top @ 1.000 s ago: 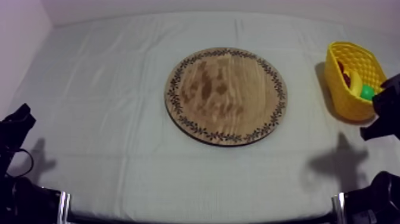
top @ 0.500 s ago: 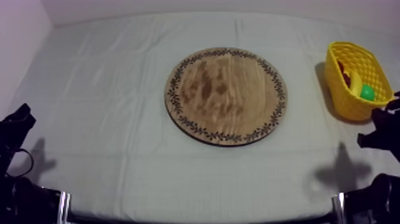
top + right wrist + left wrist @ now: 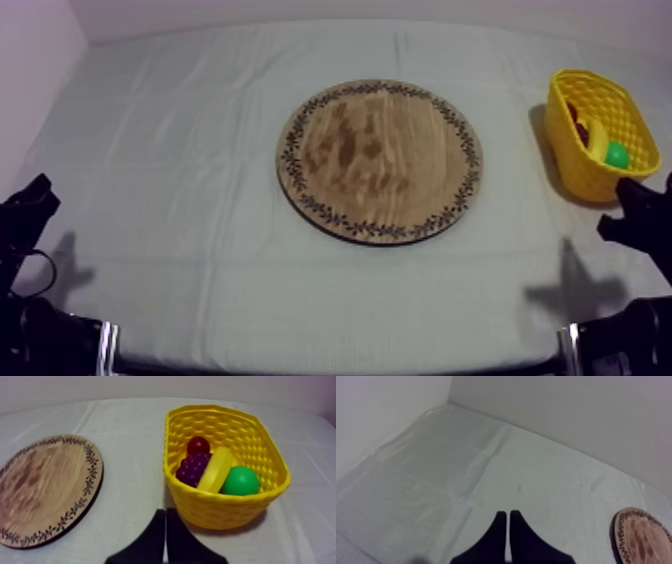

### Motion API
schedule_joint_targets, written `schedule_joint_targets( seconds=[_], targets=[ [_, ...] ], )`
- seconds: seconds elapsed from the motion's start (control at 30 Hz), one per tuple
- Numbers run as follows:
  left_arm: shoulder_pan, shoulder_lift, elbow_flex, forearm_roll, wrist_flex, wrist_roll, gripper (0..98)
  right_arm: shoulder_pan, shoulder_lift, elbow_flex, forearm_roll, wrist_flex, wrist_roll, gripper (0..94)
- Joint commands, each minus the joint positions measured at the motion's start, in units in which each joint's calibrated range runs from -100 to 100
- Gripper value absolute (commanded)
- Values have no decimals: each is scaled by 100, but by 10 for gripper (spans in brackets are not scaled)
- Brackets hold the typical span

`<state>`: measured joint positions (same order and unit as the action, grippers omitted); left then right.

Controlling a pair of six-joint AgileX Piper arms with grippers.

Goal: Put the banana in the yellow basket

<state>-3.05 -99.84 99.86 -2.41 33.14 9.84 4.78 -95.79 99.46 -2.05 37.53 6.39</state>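
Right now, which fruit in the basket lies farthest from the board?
The round green fruit: it sits beyond the banana, while the grapes and small red fruit lie toward the board.

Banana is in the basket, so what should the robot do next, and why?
Probably lower the right gripper to rest: the banana lies in the basket, the board holds no fruit, and the gripper is shut on nothing.

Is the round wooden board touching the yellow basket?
Apart. The right wrist view shows bare grey-white cloth between the round wooden board and the yellow basket.
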Motion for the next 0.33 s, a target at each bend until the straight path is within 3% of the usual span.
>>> schedule_joint_targets(
  seconds=[0.0, 0.3],
  targets=[
    [-2, 2, 3, -1, 0, 0, 1, -43, 0, 2, 17, 20, 716, 5],
    [-2, 2, 3, -1, 0, 1, 1, -79, 3, 9, 31, 14, 611, 5]
  ],
)
